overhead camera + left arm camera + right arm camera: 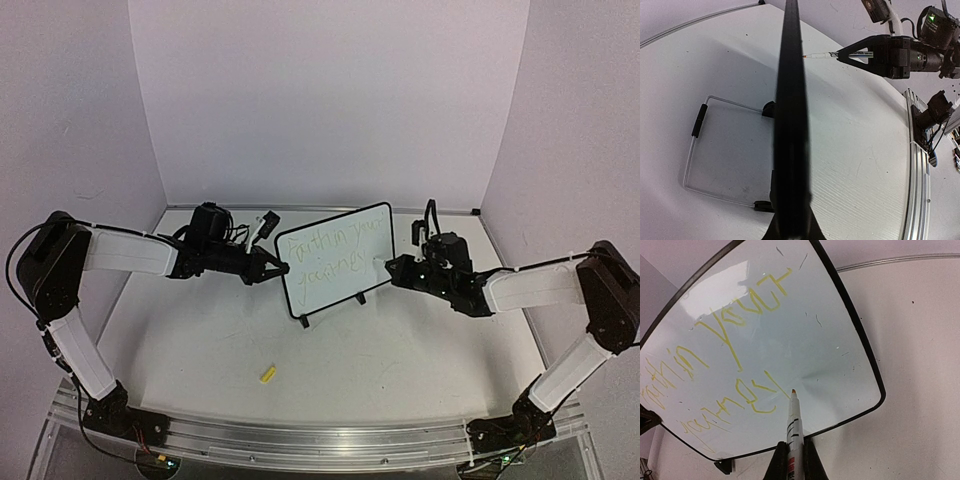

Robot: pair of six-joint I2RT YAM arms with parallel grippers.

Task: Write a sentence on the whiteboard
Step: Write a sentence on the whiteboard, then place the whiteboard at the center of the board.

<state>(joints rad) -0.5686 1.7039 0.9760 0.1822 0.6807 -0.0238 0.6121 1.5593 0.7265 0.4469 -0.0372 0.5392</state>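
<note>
White table (pixel 350 360), pale walls. Small black-framed whiteboard (pixel 335 262) stands mid-frame w/ faint yellow-green sentence (pixel 330 255). L gripper (pixel 280 268) pinches its left-of-frame edge, prob. to steady it. R gripper (pixel 393 266) pinches a white-barrelled yellow marker pen (pixel 793 425), tip at the last word.

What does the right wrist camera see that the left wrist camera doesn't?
Only the right wrist view shows the yellow sentence on the whiteboard face. Only the left wrist view shows the board edge-on, its wire stand and the right gripper from the side. Both show the whiteboard and the marker, its tip right by the board.
</note>
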